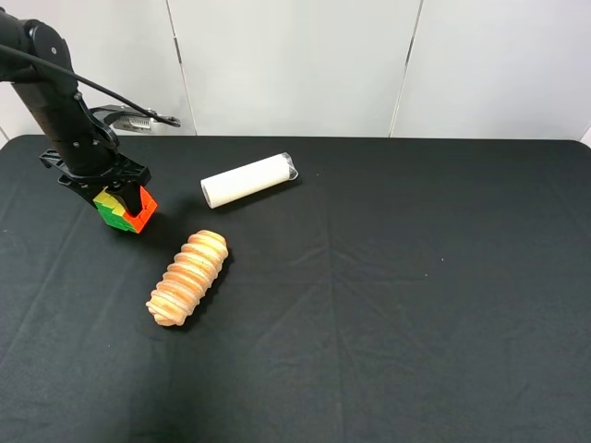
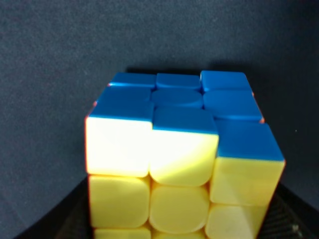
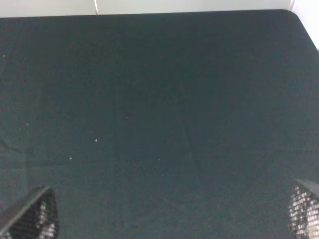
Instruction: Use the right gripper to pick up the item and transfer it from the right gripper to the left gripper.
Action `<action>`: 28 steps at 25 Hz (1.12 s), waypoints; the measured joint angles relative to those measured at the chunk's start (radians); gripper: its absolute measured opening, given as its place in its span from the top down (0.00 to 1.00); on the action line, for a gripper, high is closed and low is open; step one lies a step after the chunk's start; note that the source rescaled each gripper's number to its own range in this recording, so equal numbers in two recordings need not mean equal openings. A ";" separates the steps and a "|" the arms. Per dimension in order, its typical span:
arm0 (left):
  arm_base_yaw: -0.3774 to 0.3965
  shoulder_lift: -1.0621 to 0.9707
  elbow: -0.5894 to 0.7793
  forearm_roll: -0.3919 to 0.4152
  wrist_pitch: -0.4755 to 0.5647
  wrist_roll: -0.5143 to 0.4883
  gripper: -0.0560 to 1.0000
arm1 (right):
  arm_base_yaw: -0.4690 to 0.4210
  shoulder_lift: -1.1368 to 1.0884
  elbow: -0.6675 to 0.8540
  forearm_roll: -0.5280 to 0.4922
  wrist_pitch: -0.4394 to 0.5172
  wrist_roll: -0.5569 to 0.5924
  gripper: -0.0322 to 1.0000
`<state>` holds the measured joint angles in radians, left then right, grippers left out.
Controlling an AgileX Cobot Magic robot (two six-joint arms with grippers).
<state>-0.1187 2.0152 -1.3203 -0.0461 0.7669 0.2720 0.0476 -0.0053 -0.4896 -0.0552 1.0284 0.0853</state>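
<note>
The item (image 1: 127,212), a small puzzle cube showing green, yellow and orange faces, hangs at the far left just above the black table, with my left gripper (image 1: 116,197) shut on it. In the left wrist view the item (image 2: 179,159) fills the frame with its blue and yellow faces, dark fingers (image 2: 62,219) at its sides. My right gripper (image 3: 167,213) is open and holds nothing; only its mesh-patterned fingertips (image 3: 32,216) show, wide apart over bare black cloth. The right arm is outside the exterior high view.
A white cylinder (image 1: 249,179) lies on the black table (image 1: 416,305) right of the cube. A ridged tan bread-like roll (image 1: 188,277) lies nearer the front, below and right of the cube. White wall panels stand behind the table.
</note>
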 joint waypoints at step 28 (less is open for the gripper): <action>0.000 -0.110 0.000 0.000 0.085 -0.008 0.00 | 0.000 0.000 0.000 0.000 0.000 0.000 0.00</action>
<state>-0.1187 1.9055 -1.3203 -0.0461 0.8522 0.2638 0.0476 -0.0053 -0.4896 -0.0552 1.0284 0.0853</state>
